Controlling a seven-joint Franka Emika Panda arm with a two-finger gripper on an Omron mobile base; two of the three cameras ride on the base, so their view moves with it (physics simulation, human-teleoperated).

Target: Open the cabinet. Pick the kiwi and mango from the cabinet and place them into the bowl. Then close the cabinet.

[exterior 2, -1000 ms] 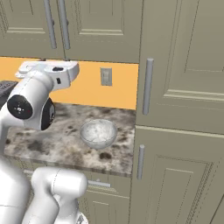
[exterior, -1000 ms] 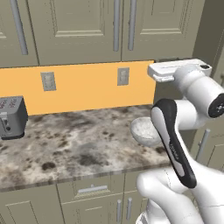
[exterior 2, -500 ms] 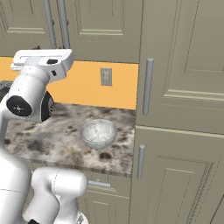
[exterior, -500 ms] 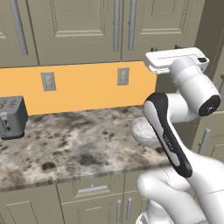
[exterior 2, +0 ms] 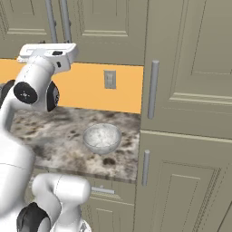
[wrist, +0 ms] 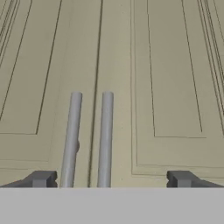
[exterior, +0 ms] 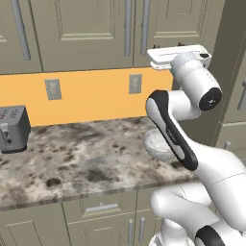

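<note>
Two-finger gripper (wrist: 111, 178) spread wide, holding nothing; its dark fingertips (wrist: 41, 178) sit at the bottom of the hand view, either side of two long vertical metal bar handles (wrist: 105, 140). Grey-beige panelled two-door wall cabinet (exterior: 96, 33) shut, across the top of the left base view; white hand raised level with its lower edge, upper right of centre. Whitish grey-speckled round bowl (exterior 2: 102, 137) on the speckled stone counter (exterior: 72, 163), centre of the right base view. Dark toaster (exterior: 13, 129) at left edge.
</note>
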